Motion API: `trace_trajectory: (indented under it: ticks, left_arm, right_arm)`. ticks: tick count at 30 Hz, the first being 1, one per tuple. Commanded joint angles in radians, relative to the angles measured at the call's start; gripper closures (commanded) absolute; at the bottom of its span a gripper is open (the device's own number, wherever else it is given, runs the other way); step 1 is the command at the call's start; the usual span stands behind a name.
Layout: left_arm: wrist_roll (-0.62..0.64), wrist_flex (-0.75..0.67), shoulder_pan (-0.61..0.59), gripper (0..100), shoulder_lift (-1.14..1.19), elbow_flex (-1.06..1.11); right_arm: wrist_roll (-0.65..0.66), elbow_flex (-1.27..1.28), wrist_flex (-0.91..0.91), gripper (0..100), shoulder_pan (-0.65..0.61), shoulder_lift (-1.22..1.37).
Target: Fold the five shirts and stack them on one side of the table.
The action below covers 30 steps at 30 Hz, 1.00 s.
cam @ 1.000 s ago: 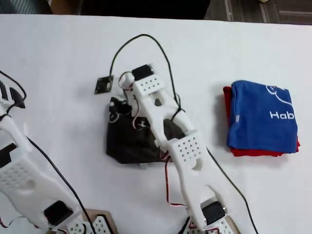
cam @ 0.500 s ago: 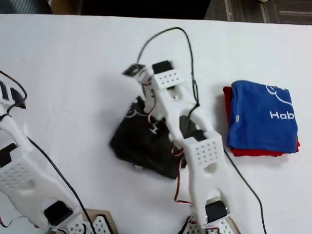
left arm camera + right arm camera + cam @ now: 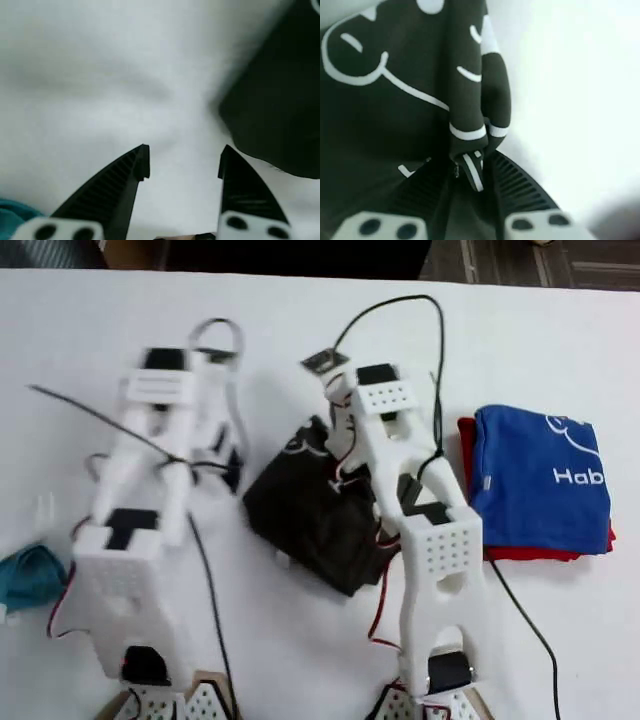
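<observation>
loose shirt [image 3: 300, 505]: centre | folded stack [image 3: 535, 480]: right | bunched shirt [image 3: 30, 575]: left edge

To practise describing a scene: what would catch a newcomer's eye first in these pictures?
The bunched black shirt lies at the middle of the table, pinched in the right tool. To its right, a folded blue shirt lies on a red shirt. The left tool hangs open over bare table beside the black shirt.
</observation>
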Motion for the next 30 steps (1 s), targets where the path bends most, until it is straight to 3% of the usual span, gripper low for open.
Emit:
trace_trajectory:
  ticks: [1, 7, 15, 21, 30]
  left_arm:
    - [0.075, -0.014, 0.144, 75, -0.068, -0.004]
    - [0.170, -0.021, 0.255, 75, -0.054, -0.013]
    - [0.545, -0.149, 0.262, 75, 0.086, -0.013]
    - [0.559, -0.201, 0.293, 75, 0.172, -0.015]
    - [0.560, -0.232, 0.327, 75, 0.339, -0.206]
  right_arm:
    - [-0.011, -0.003, -0.041, 97.7, 0.070, -0.077]
    - [-0.008, -0.005, -0.042, 97.7, 0.116, -0.077]
    - [-0.005, -0.011, -0.042, 97.7, 0.120, -0.081]
    - [-0.005, -0.011, -0.042, 97.7, 0.119, -0.079]
    - [-0.003, -0.011, -0.041, 97.7, 0.120, -0.081]
